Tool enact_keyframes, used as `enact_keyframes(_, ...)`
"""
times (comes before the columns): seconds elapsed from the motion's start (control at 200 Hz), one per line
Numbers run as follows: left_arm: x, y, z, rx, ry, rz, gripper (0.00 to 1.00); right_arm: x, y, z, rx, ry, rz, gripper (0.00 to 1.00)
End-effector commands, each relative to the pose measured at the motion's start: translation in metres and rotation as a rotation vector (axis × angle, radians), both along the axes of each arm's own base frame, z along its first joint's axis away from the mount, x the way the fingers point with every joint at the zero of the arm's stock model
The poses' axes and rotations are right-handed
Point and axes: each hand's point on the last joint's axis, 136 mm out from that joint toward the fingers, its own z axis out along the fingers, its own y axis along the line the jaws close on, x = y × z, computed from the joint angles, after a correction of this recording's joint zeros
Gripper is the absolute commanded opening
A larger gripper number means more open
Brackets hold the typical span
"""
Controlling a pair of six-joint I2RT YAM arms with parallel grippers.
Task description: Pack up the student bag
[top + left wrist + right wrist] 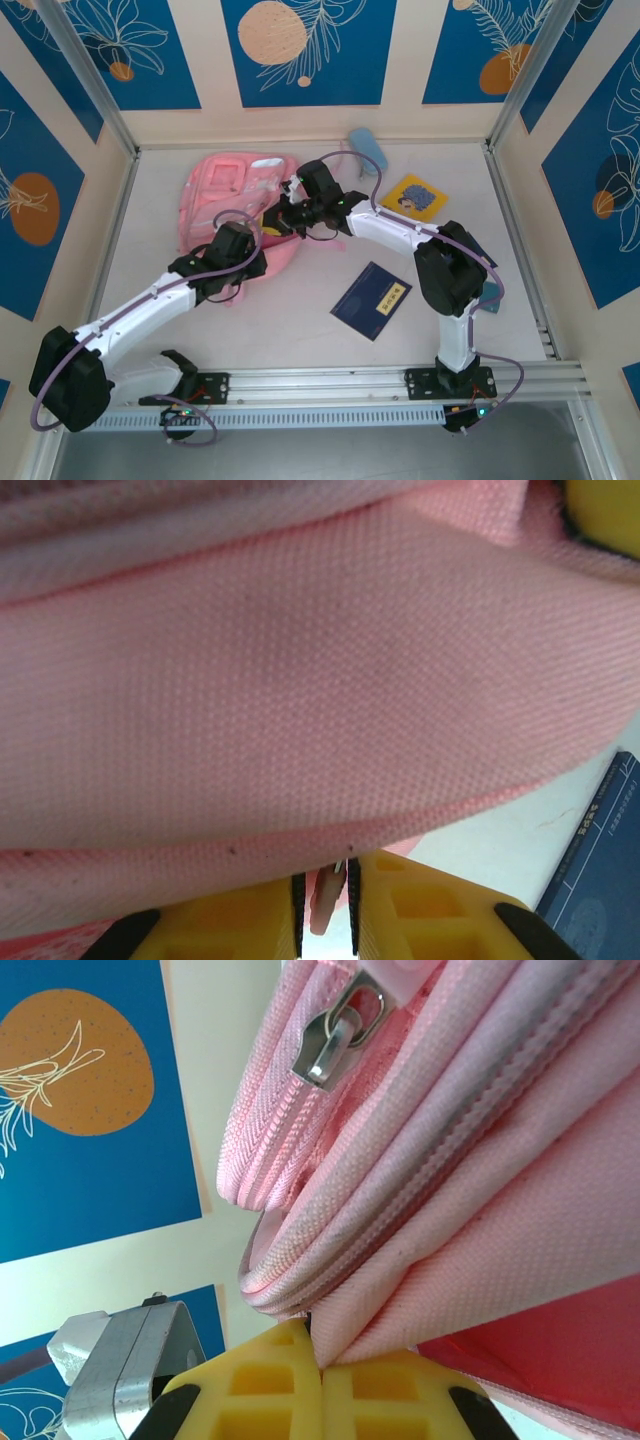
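Both arms stretch forward, angled toward each other. The left end effector [328,880], nearly closed, is at the hem of the student bag [228,195] directly ahead; the right end effector [322,1355] clamps its seam fold.

Blue booklet [371,300]: flat on the counter [300,330].
Yellow book [414,197]: behind it, well apart.
Pencil case [366,147]: light blue, near back wall.

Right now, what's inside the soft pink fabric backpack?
Its contents are hidden under fabric. The pink backpack shows a metal zipper pull; the right gripper pinches its cloth.
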Motion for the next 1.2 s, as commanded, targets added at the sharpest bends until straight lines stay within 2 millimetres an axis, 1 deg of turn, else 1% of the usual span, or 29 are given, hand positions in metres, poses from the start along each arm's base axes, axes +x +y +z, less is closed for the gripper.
enact_keyframes(0.0,0.004,0.002,-0.001,0.008,-0.023,0.018,0.2,-0.008,0.018,0.036,0.115,-0.042,0.081,0.0)
enact_keyframes(0.145,0.004,0.001,-0.006,0.013,-0.008,0.018,0.21,-0.009,0.02,0.036,0.116,-0.038,0.083,0.0)
enact_keyframes(0.25,0.004,0.001,-0.007,0.02,-0.009,0.015,0.19,-0.01,0.019,0.035,0.116,-0.032,0.083,0.0)
enact_keyframes(0.475,0.001,0.01,-0.011,0.064,-0.011,0.022,0.07,-0.009,0.015,0.026,0.089,-0.027,0.062,0.0)
enact_keyframes(0.56,-0.001,0.014,-0.011,0.079,-0.009,0.025,0.0,-0.008,0.012,0.022,0.067,-0.032,0.047,0.0)
enact_keyframes(0.66,-0.006,0.021,-0.009,0.104,-0.003,0.029,0.0,-0.004,0.004,0.016,0.027,-0.042,0.018,0.0)
enact_keyframes(0.785,-0.017,0.03,-0.004,0.141,0.018,0.02,0.0,-0.001,-0.012,0.0,-0.075,-0.059,-0.029,0.0)
enact_keyframes(0.895,-0.026,0.032,0.004,0.151,0.04,-0.012,0.0,-0.001,-0.026,-0.02,-0.155,-0.057,-0.055,0.0)
enact_keyframes(0.985,-0.033,0.032,0.006,0.17,0.073,-0.044,0.0,-0.006,-0.03,-0.034,-0.174,-0.033,-0.051,0.0)
enact_keyframes(1.065,-0.037,0.035,0.004,0.201,0.102,-0.059,0.0,-0.01,-0.034,-0.047,-0.199,-0.015,-0.057,0.0)
enact_keyframes(1.135,-0.038,0.043,0.0,0.252,0.122,-0.053,0.0,-0.012,-0.04,-0.058,-0.224,-0.002,-0.064,0.0)
enact_keyframes(1.195,-0.039,0.05,-0.004,0.294,0.141,-0.05,0.0,-0.011,-0.046,-0.061,-0.238,0.0,-0.075,0.0)
